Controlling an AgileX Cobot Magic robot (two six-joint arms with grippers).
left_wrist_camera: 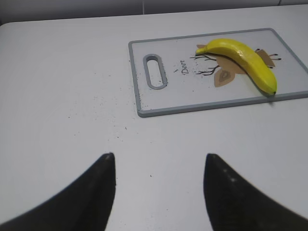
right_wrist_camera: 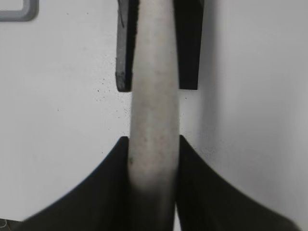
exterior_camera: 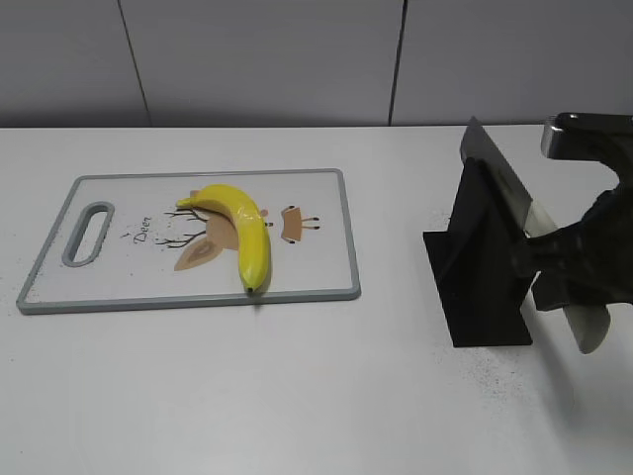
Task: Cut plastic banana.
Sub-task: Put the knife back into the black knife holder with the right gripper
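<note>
**Banana on the board, knife gripped at the stand**

Glossy bright-yellow curved plastic banana [exterior_camera: 237, 230] lying on the grey-rimmed white rectangular cutting board [exterior_camera: 316, 283], out toward the left half of the white bench [exterior_camera: 297, 396]. Greenish stem end pointing to the far left, dark tip right at the board's near rim. Covers part of the brown deer print; slotted handle hole sits at the board's left end.

Over by the right edge: black angled knife stand [exterior_camera: 480, 267] with a dark-bladed knife with a cream handle [exterior_camera: 554, 267] leaning in it, blade up toward the far edge. Right gripper [right_wrist_camera: 153, 159] clamped on that cream handle, black fingers [right_wrist_camera: 113, 192] pressed on both sides, stand's two black walls just ahead.

Left gripper [left_wrist_camera: 159, 168] hovering above bare benchtop near the front-left, jaws spread wide apart, holding nothing, banana and board well clear ahead. Little dark specks scattered on the bench.
</note>
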